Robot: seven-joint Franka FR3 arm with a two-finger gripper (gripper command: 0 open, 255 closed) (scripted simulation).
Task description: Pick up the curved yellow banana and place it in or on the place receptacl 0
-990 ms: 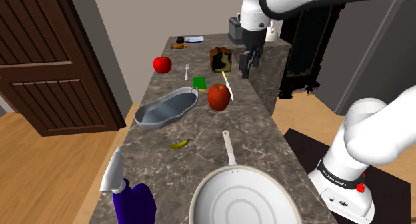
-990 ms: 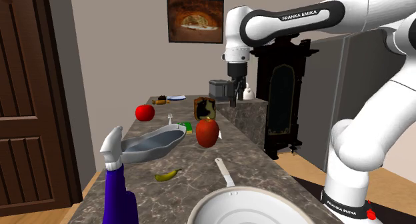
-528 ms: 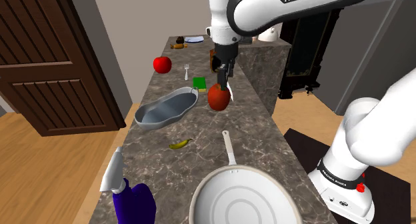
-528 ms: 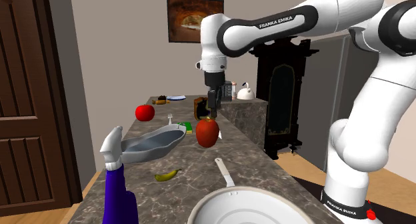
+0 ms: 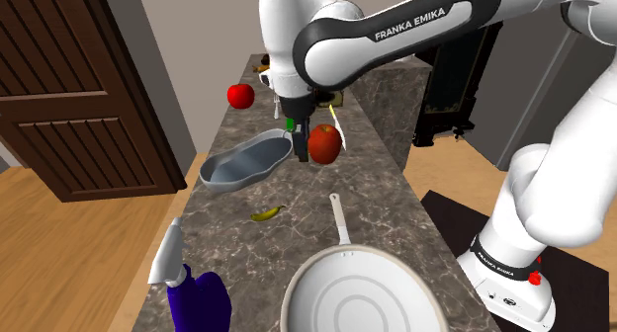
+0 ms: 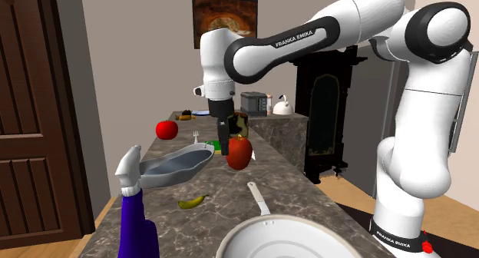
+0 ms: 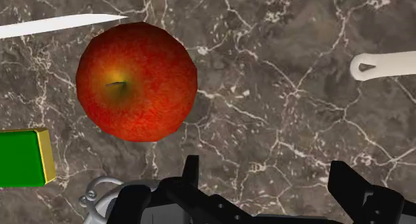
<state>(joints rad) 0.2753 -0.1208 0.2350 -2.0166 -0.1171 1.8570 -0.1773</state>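
Observation:
The small curved yellow banana (image 5: pixel 267 212) (image 6: pixel 193 201) lies flat on the dark marble counter (image 5: pixel 386 197), between the grey oval dish (image 5: pixel 247 159) (image 6: pixel 175 164) and the white pan (image 5: pixel 358 290). My gripper (image 5: pixel 302 148) (image 6: pixel 223 137) (image 7: pixel 270 183) hangs above the counter beside the big red apple (image 5: pixel 324 142) (image 7: pixel 137 81), well beyond the banana. Its black fingers (image 7: pixel 191 169) stand apart with only bare marble between them, so it is open and holds nothing.
A white knife blade (image 7: pixel 60 25), a green block (image 7: pixel 23 157) and the pan's handle (image 7: pixel 383 64) lie around the apple. A smaller red fruit (image 5: pixel 240 94) sits farther back. A purple spray bottle (image 5: pixel 193 290) stands at the near corner. A brown door (image 5: pixel 69 83) is at the shoulder view's left.
The arm has swung from the counter's far end toward the shoulder view's left and nearer, bringing the gripper down beside the apple. The banana, dish and pan have not moved.

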